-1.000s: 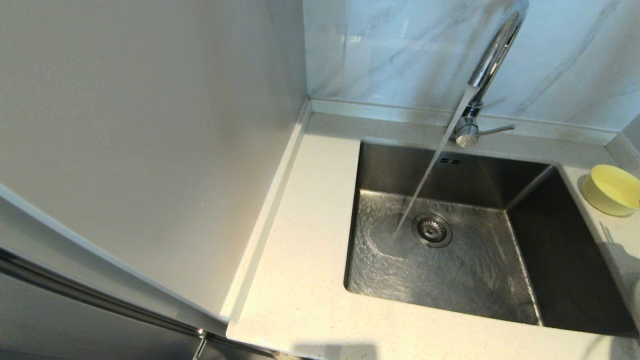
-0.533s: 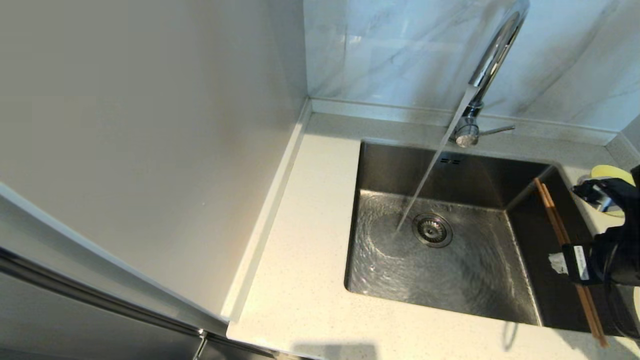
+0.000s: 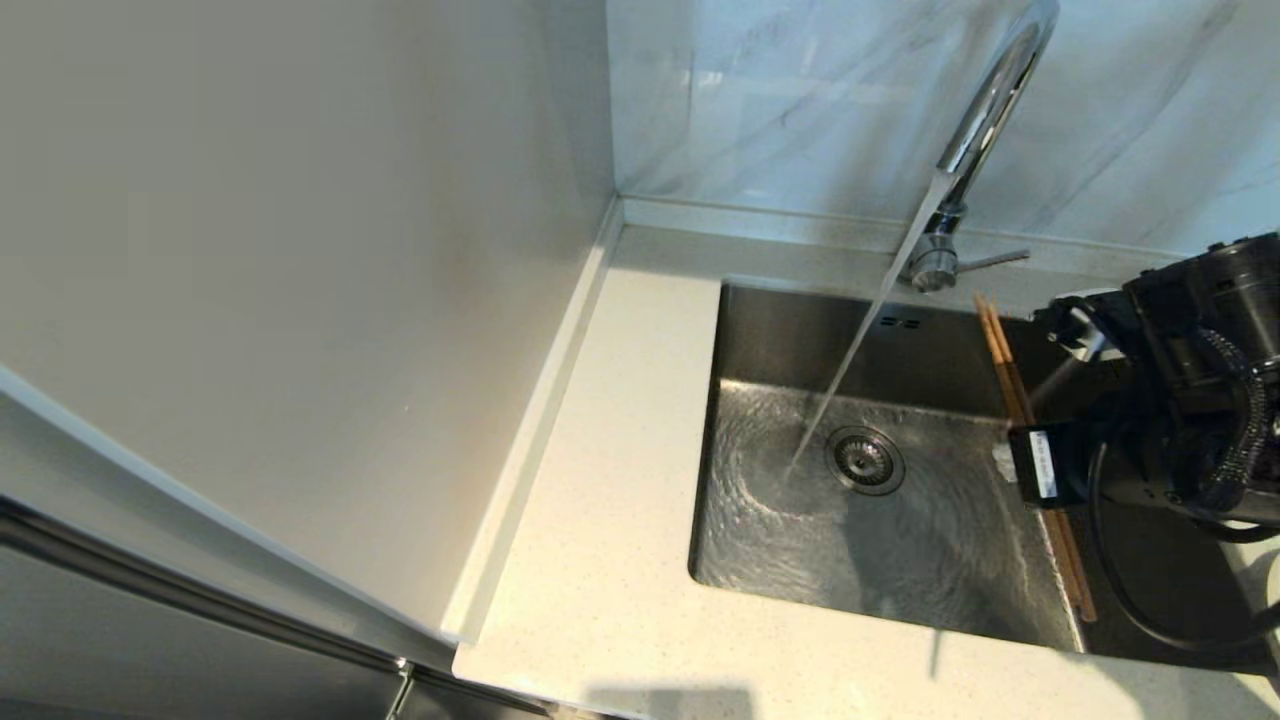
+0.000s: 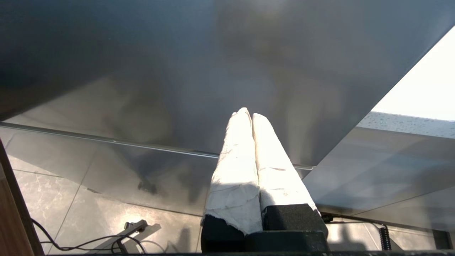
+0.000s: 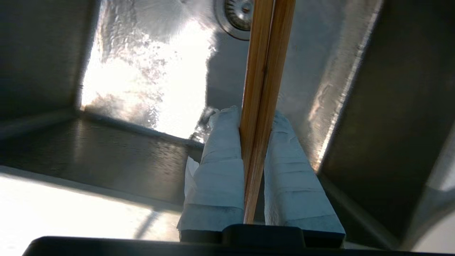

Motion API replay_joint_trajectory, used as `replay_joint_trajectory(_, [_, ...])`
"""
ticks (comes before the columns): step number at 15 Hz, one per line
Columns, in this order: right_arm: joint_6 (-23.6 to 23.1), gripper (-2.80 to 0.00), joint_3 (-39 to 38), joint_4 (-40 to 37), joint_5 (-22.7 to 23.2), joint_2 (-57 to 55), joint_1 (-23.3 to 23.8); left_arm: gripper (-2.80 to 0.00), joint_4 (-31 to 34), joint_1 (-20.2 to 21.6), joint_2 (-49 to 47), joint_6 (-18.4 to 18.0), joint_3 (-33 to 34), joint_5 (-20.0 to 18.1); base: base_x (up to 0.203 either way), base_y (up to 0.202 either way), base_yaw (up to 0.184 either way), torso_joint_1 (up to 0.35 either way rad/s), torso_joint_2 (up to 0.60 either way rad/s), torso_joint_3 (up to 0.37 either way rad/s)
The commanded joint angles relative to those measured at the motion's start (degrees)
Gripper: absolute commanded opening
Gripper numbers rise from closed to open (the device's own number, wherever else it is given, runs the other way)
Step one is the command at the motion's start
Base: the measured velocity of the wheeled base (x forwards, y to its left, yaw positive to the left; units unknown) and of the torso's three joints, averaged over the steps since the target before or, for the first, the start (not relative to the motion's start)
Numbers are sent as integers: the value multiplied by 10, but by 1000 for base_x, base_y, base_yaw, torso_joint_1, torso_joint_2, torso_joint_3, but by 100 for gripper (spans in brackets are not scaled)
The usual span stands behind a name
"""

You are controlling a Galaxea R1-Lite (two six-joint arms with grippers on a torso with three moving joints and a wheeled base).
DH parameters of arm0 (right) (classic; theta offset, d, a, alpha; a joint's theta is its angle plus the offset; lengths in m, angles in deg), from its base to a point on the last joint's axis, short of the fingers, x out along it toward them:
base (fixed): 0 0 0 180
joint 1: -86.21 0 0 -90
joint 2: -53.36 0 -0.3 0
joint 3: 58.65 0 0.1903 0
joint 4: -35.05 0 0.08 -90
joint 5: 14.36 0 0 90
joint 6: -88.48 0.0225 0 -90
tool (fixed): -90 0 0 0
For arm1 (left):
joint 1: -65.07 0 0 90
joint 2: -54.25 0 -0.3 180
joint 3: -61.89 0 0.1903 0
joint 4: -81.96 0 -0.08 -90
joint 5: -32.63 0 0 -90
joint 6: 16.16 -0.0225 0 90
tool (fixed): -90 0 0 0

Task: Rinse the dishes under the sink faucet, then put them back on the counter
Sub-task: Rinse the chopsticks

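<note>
The pair of brown wooden chopsticks (image 3: 1006, 375) hangs over the right side of the grey steel basin (image 3: 770, 330), with my right gripper (image 3: 1008, 452) shut on it about mid-length. In the right wrist view the chopsticks (image 5: 266, 67) run between the white-wrapped fingers (image 5: 220, 149) of that gripper (image 5: 253, 114), above the wet basin floor. The chrome sink faucet (image 3: 988, 105) is running, and its stream (image 3: 850, 360) lands left of the drain (image 3: 865, 460), apart from the chopsticks. My right arm hides the yellow bowl. No plate is in view. My left gripper (image 4: 249, 113) is parked, shut and empty.
The cream speckled counter (image 3: 620, 480) surrounds the basin at the left and front. A tall pale panel (image 3: 300, 250) stands at the left, and the marble backsplash (image 3: 800, 100) rises behind the faucet. The faucet's side lever (image 3: 995, 260) points right.
My right arm came in from the right with the chopsticks and moved left and towards the back over the basin. It now covers the yellow bowl. Water keeps running.
</note>
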Motion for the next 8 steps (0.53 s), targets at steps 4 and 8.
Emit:
replay_joint_trajectory(4, [28,-280,35,3,-13,-56,-38,-280,0,0,0,0,0,0,0,0,0,0,0,0])
replay_joint_trajectory(8, [45,-280,78,2,-14,-95,-55,-280,0,0,0,0,0,0,0,0,0,0,0,0])
